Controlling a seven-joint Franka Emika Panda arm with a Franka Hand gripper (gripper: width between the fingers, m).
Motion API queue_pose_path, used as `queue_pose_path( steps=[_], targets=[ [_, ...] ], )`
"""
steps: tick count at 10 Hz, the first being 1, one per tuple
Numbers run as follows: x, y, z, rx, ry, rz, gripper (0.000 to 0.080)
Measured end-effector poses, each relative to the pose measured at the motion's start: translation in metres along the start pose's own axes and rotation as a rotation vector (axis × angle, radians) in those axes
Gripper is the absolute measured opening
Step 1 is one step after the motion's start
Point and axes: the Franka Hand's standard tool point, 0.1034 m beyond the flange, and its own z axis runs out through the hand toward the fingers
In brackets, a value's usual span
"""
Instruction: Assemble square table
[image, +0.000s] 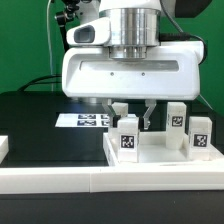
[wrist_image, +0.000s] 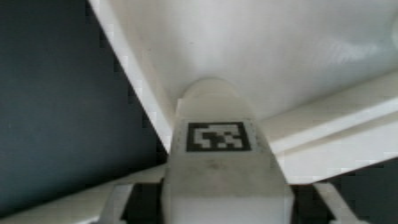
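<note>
The pincer (image: 133, 117) grips a tagged leg post (wrist_image: 221, 140) over the square top (image: 150, 155), just inside its raised rim; other posts (image: 177, 118) stand nearby.

The exterior view sits low and close, looking level across the black table surface (image: 30, 115) at the front of the white two-finger gripper (image: 132, 113), whose body fills much of the frame. The wrist view looks down along the gripper from very near, so close that the picture is blurred. Both views share a small white plastic leg post with a black-and-white square tag (image: 127, 138) (wrist_image: 219, 140), centred in the wrist view, and the large white plastic tray-like top with a raised rim (image: 150, 160) (wrist_image: 196, 45) behind it.
</note>
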Motion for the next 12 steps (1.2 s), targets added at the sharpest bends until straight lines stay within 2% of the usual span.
queue_pose_path(
  steps=[8, 12],
  targets=[
    [-0.0041, -0.0052, 0.0008, 0.006, -0.001, 0.778, 0.0290],
    [-0.0040, -0.0058, 0.0005, 0.008, -0.002, 1.047, 0.0290]
  ],
)
